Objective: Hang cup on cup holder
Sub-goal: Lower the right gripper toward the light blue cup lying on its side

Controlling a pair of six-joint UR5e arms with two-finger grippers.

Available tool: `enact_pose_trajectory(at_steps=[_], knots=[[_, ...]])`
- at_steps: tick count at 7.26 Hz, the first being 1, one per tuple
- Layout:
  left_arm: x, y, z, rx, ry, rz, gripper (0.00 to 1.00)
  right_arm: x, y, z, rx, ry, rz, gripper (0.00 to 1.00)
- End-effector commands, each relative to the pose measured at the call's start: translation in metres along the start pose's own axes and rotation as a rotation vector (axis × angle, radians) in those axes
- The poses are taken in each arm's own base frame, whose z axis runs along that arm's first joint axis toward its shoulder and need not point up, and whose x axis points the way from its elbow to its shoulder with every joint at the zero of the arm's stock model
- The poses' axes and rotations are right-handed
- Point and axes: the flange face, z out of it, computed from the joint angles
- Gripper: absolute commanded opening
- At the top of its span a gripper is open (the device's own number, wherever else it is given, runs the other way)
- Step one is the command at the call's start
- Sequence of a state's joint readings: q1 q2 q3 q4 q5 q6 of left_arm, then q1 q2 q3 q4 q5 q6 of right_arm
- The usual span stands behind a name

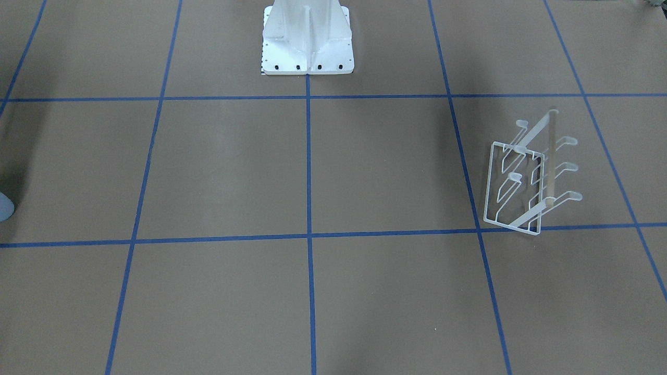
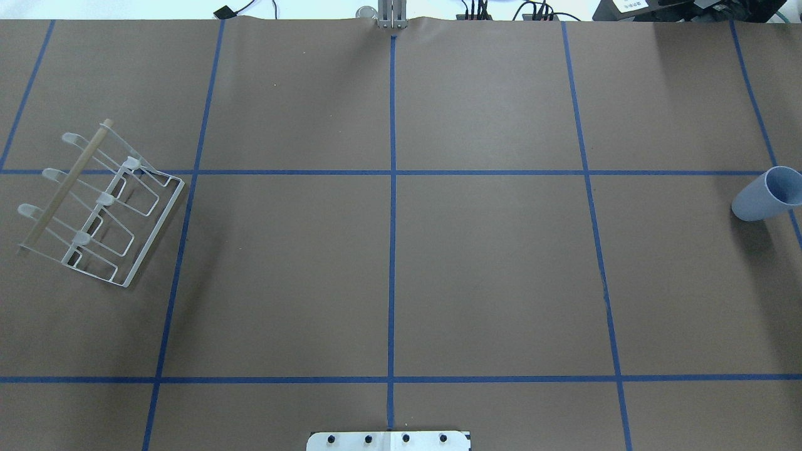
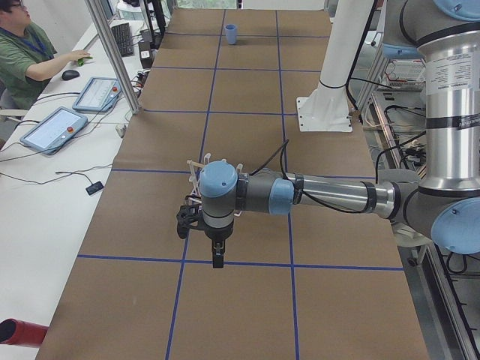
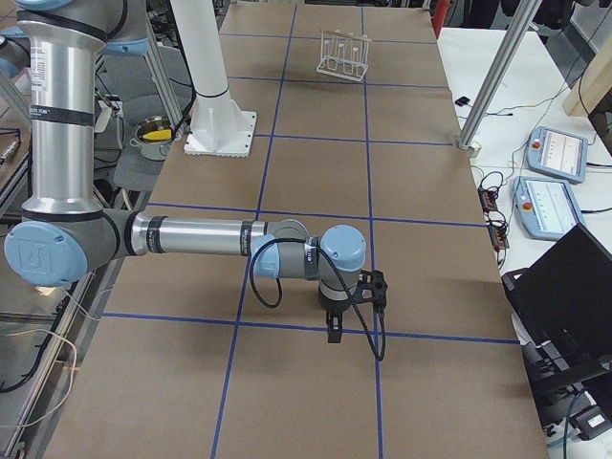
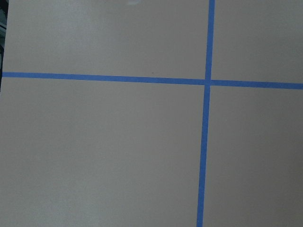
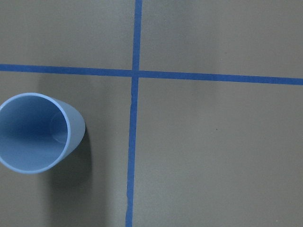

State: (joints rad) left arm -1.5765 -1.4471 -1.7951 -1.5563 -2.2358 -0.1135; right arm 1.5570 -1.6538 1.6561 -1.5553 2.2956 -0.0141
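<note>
The pale blue cup (image 2: 767, 194) stands upright, mouth up, at the table's far right edge. It shows at the left edge of the front view (image 1: 4, 207), far off in the left view (image 3: 231, 34), and from above in the right wrist view (image 6: 35, 132). The white wire cup holder (image 2: 100, 207) with its wooden dowel stands at the table's left end (image 1: 526, 177) (image 4: 344, 53), with nothing on its prongs. My left gripper (image 3: 217, 259) hangs near the rack, pointing down. My right gripper (image 4: 333, 333) hangs over the right end. Whether either is open, I cannot tell.
The white base pedestal (image 1: 307, 41) stands at the robot's side of the table, mid-length. Blue tape lines (image 2: 392, 250) grid the brown table. An operator (image 3: 30, 52) sits at a side desk with tablets (image 3: 54, 127). A laptop (image 4: 564, 287) sits beside the table.
</note>
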Motion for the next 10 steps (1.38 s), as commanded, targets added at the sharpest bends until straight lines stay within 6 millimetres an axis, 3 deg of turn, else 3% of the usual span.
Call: enact_pose_trajectory(at_steps=[1, 8, 10], knots=[[0.004, 0.0, -0.005, 0.011, 0.002, 0.014, 0.99, -0.004, -0.001, -0.004, 0.01, -0.004, -0.008, 1.0], [0.011, -0.003, -0.014, 0.035, 0.006, 0.033, 0.99, -0.024, -0.013, -0.025, 0.052, -0.032, -0.046, 1.0], [0.021, -0.022, -0.021, 0.055, -0.003, 0.052, 0.98, -0.037, -0.02, -0.037, 0.075, -0.041, -0.07, 1.0]])
